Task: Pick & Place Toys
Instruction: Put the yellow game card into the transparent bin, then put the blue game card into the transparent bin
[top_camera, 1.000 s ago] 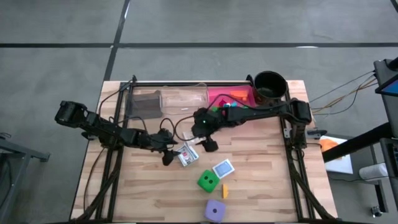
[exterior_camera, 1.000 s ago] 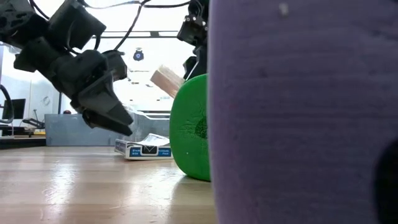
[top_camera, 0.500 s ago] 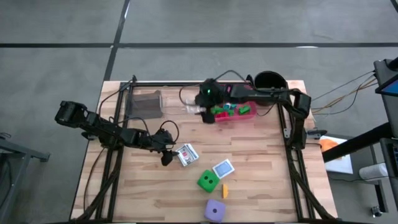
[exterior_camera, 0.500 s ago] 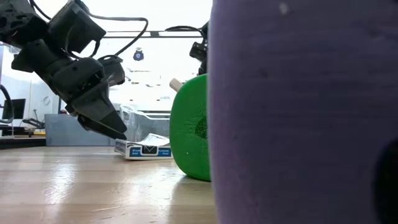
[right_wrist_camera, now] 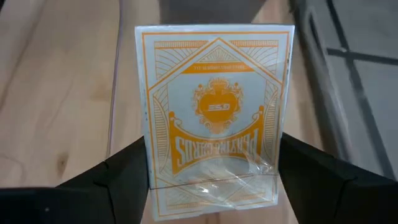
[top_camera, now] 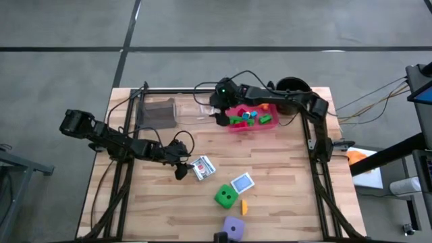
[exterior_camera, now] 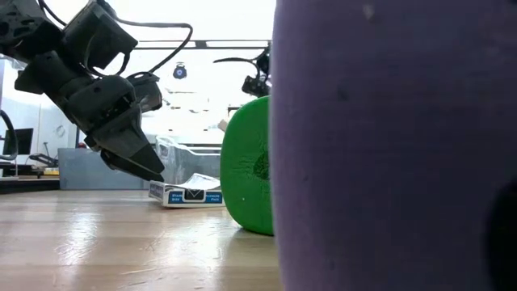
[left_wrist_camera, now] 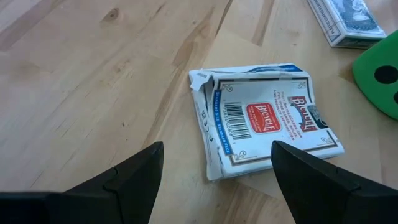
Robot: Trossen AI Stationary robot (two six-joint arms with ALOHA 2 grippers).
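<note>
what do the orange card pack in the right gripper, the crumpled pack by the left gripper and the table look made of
Orange card pack: printed card in what looks like clear glossy film, given the wrinkled sheen low on it. Crumpled pack: thin matte cardboard, its torn and bent flap suggests. Table: pale wood planks with visible grain and seams, with a slight sheen in the low view, probably sealed.

Glossy wrapped card pack (right_wrist_camera: 214, 115), matt wooden table (left_wrist_camera: 93, 74), torn paper box (left_wrist_camera: 264, 118) — probably cardboard.
</note>
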